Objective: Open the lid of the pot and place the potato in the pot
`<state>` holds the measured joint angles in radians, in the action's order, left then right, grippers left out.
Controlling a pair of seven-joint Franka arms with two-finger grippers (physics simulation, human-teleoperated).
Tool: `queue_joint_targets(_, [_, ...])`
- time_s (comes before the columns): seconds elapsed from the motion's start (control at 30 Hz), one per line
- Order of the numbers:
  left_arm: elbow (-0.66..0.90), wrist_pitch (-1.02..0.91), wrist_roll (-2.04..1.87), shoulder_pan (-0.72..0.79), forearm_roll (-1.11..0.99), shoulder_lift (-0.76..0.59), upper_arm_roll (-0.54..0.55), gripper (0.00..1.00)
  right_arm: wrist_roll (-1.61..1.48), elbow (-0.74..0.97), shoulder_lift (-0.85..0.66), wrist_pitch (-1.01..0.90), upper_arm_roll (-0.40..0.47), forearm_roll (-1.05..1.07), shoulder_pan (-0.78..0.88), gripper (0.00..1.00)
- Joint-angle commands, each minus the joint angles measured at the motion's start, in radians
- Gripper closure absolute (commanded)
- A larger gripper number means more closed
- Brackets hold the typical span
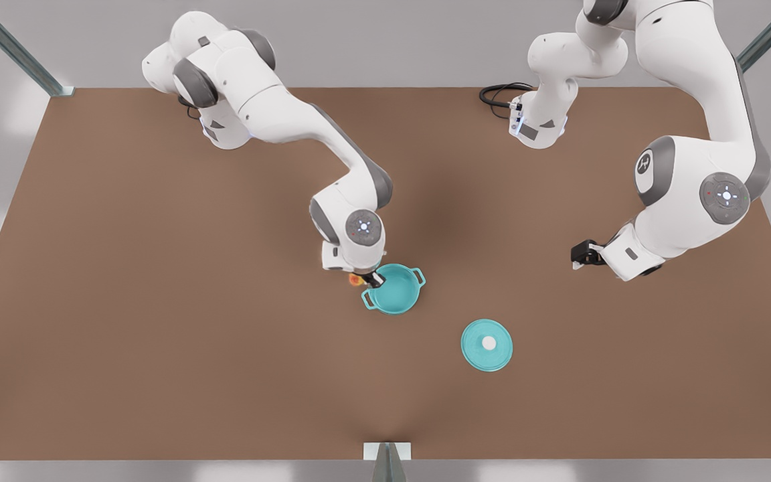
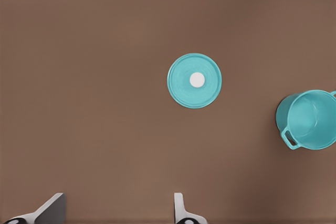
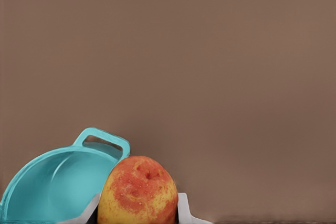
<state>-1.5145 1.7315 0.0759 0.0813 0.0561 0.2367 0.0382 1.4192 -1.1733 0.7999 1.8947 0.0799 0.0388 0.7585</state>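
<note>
- Front view: the small round teal pot [image 1: 395, 289] with two loop handles stands uncovered near the middle of the brown table [image 1: 158, 301].
- The flat round teal pot lid [image 1: 486, 345] with its white knob lies flat on the table, nearer the camera and toward the front view's right of the pot, well apart from it.
- The right gripper [image 1: 367, 278] hangs at the pot's rim on the front view's left side, with a speck of the small yellow, red-blotched potato [image 1: 355, 279] showing beside the fingers.
- The left gripper [image 1: 581, 254] waits well off to the front view's right, clear of everything; from here I cannot tell its finger gap.
- Left wrist view: pot lid [image 2: 195, 80] and pot [image 2: 310, 120] both lie far below. Two pale fingertips [image 2: 181, 211] stand wide apart with nothing between them.
- Right wrist view: the potato [image 3: 137, 191] sits clamped between the two fingers [image 3: 185, 211], just beside the pot's [image 3: 58, 184] rim and loop handle.
- Handling judgement: the potato looks light, firm and rounded, liable to roll; a grip across its middle suits it.
- Hard to make out: the fingers are mostly cut off; whether the potato hangs over the opening or just outside the rim is probably undecidable here.
</note>
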Motion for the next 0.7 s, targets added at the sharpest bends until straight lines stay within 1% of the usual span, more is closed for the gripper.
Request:
queue_joint_targets(0.0, [0.001, 0.000, 0.011, 0.000, -0.001, -0.001, 0.000, 0.00, 0.187, 0.060, 0.036, -0.037, -0.020, 0.001, 0.001, 0.43])
queue_joint_targets(0.07, [0.001, 0.000, 0.011, 0.000, -0.001, -0.001, 0.000, 0.00, 0.187, 0.084, 0.054, 0.001, -0.029, 0.001, 0.001, 0.43])
queue_joint_targets(0.1, [0.001, 0.000, 0.011, 0.000, -0.001, 0.001, 0.000, 0.00, 0.188, 0.087, 0.062, 0.061, -0.037, 0.001, 0.001, 0.43])
queue_joint_targets(0.2, [0.001, 0.000, 0.011, 0.000, -0.001, -0.001, 0.000, 0.00, 0.188, 0.107, 0.111, 0.138, -0.058, 0.001, 0.001, 0.44])
queue_joint_targets(0.37, [0.001, -0.001, 0.013, -0.002, -0.001, -0.001, -0.001, 0.00, 0.188, 0.119, 0.157, 0.221, -0.046, 0.001, -0.001, 0.44])
queue_joint_targets(0.47, [0.001, -0.001, 0.013, -0.002, -0.001, -0.001, -0.001, 0.00, 0.188, 0.119, 0.157, 0.221, -0.051, 0.001, -0.001, 0.44])
queue_joint_targets(0.5, [0.000, -0.001, 0.012, -0.002, -0.001, -0.001, -0.001, 0.00, 0.188, 0.119, 0.159, 0.221, -0.051, 0.001, -0.001, 0.39])
queue_joint_targets(0.53, [0.001, -0.001, 0.011, -0.002, -0.002, -0.001, -0.001, 0.00, 0.175, 0.119, 0.157, 0.221, -0.051, 0.001, -0.001, 0.00])
queue_joint_targets(0.67, [-0.001, -0.006, 0.012, -0.008, -0.005, -0.001, -0.003, 0.00, 0.172, 0.119, 0.156, 0.210, -0.045, 0.000, -0.001, 0.00])
